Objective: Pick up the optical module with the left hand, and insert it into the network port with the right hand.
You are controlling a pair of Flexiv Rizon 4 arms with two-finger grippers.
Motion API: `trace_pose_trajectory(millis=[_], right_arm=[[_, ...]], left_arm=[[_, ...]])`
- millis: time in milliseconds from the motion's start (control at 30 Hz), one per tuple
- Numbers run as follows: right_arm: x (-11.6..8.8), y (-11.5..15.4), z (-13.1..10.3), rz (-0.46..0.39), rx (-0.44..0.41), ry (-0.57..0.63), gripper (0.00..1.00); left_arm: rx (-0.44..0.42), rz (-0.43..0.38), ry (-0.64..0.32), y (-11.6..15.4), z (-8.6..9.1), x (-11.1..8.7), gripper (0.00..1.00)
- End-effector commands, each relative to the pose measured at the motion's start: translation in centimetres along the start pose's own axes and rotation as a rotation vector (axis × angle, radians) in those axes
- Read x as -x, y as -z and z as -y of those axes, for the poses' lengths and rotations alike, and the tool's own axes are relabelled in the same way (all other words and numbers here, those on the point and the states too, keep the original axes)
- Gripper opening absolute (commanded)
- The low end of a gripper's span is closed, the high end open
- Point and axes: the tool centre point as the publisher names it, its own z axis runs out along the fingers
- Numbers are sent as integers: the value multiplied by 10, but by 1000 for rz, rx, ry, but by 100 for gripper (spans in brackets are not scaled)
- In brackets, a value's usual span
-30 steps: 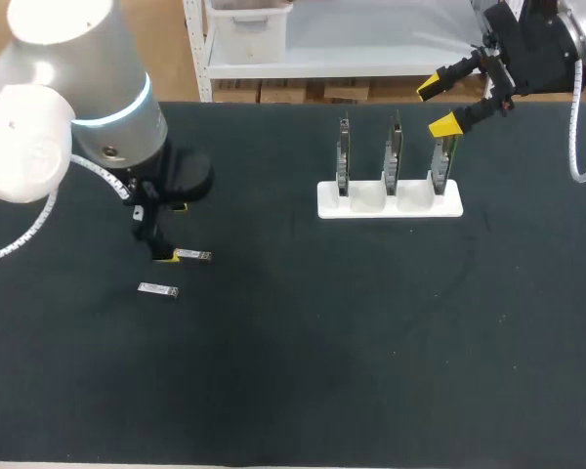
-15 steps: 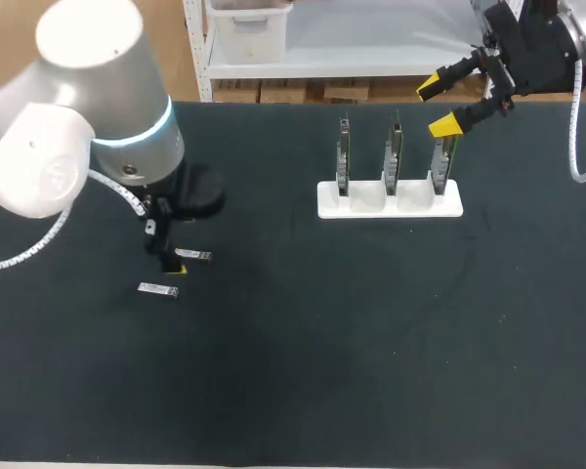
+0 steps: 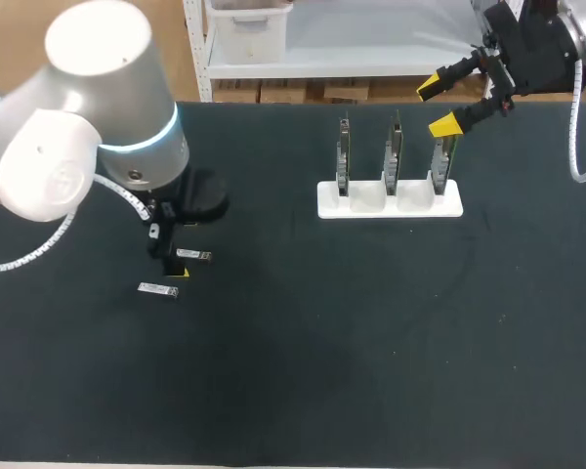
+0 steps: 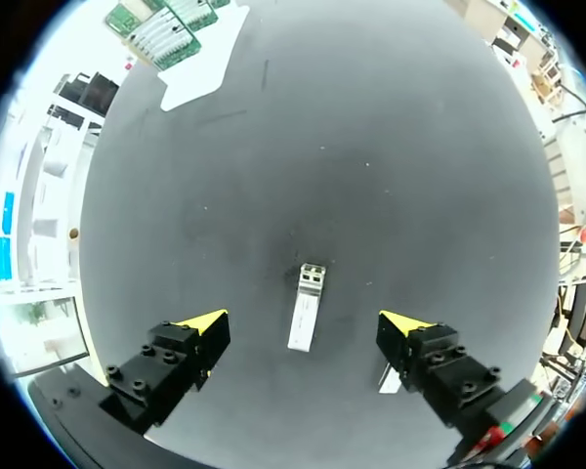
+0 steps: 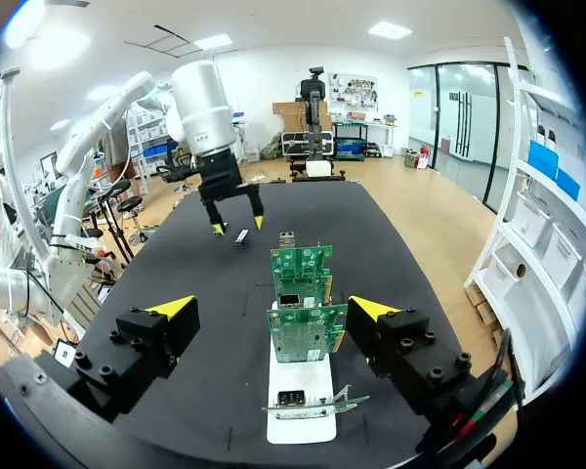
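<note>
Two small silver optical modules lie on the dark table at the left: one (image 3: 193, 255) (image 4: 306, 308) and a second (image 3: 159, 289) a little nearer the front edge. My left gripper (image 3: 172, 258) (image 4: 306, 321) hangs open just above the table. The first module lies between its fingers, untouched. The second (image 4: 389, 376) peeks out beside one finger. Three green network cards (image 3: 393, 147) (image 5: 307, 330) stand upright in a white holder (image 3: 391, 203) (image 5: 300, 396). My right gripper (image 3: 438, 106) (image 5: 272, 308) hangs open and empty above the holder's right end.
The white holder with its cards (image 4: 166, 34) is the only tall thing on the table, at the back right. My left arm's big white elbow (image 3: 88, 117) looms over the back left corner.
My left arm has swung a little to the right and its gripper has settled over the module. Both modules and the right arm have stayed where they were.
</note>
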Motion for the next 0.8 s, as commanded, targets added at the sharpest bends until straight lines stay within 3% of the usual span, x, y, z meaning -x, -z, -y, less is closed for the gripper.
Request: trace_pose_trajectory(millis=[33, 800], right_arm=[[0, 0, 0, 1, 0, 1, 100], [0, 0, 0, 1, 0, 1, 100]], left_arm=[[-2, -5, 1, -2, -3, 1, 100], [-29, -18, -2, -11, -4, -2, 100]])
